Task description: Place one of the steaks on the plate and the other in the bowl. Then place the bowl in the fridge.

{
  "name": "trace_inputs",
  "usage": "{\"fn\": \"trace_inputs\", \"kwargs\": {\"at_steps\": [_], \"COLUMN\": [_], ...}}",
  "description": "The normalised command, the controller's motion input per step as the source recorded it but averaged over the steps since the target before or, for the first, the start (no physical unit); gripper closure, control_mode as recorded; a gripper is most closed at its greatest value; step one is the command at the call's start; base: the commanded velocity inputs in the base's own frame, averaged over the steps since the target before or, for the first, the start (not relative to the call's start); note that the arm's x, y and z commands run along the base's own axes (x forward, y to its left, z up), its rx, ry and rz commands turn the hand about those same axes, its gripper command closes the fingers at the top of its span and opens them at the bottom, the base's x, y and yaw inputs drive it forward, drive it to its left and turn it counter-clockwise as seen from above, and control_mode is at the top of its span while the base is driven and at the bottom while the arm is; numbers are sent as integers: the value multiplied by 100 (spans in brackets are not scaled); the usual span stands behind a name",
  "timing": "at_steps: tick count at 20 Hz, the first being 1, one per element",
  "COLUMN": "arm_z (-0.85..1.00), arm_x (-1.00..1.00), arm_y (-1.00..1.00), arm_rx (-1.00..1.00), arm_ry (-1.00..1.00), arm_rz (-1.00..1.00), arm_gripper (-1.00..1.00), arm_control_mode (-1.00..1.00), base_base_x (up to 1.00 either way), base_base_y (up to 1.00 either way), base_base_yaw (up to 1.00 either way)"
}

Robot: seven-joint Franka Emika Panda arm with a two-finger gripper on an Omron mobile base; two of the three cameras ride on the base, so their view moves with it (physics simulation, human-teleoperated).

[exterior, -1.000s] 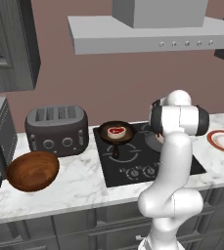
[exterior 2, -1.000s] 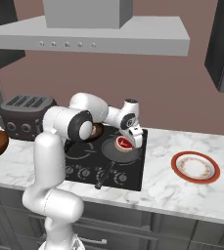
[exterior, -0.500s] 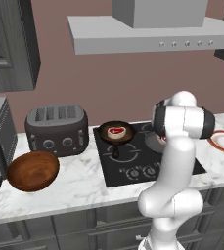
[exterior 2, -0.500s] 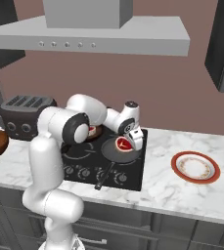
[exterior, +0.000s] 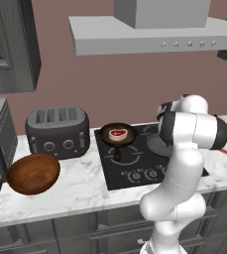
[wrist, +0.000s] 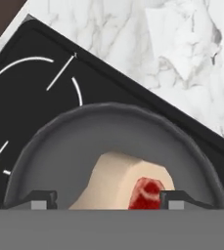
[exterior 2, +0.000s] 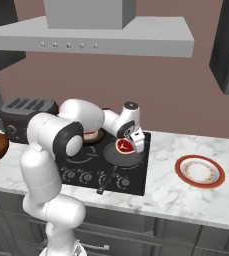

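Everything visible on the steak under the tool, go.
The steak is tilted up on its edge in a dark grey frying pan on the black cooktop. It is red meat with a broad pale fat edge; in the right base view its red face shows beside the white tool. The tool's two dark fingertips stand either side of it, clamped on it. Its near part is cut off in the hand view.

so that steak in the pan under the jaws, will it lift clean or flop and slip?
The steak looks thick and chunky, so it will probably not droop at the unsupported ends once lifted. Its raw, glossy surface suggests it may slide between the fingertips. The pan has a raised rim, so a nudged steak would likely stay inside.
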Motion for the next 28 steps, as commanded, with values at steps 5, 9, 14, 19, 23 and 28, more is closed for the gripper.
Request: {"fn": "trace_inputs", "kwargs": {"at_steps": [5,9,14,19,23,28], "arm_z": [61,31,1,0,0,0], "arm_x": [-1,-20,-13,-12,-9,-3], "arm_y": [5,-25,-62,-76,-73,-72], "arm_rx": [0,0,0,2,2,2], "arm_ry": [0,0,0,0,0,0], "arm_rz": [0,-10,-16,-13,-12,-8], "arm_gripper": [100,100,100,100,100,100], "arm_control_mode": [-100,-100,-100,-100,-100,-100], "base_base_x": [0,0,0,0,0,0], "base_base_y": [0,0,0,0,0,0], "base_base_yaw": [0,0,0,0,0,0]}}
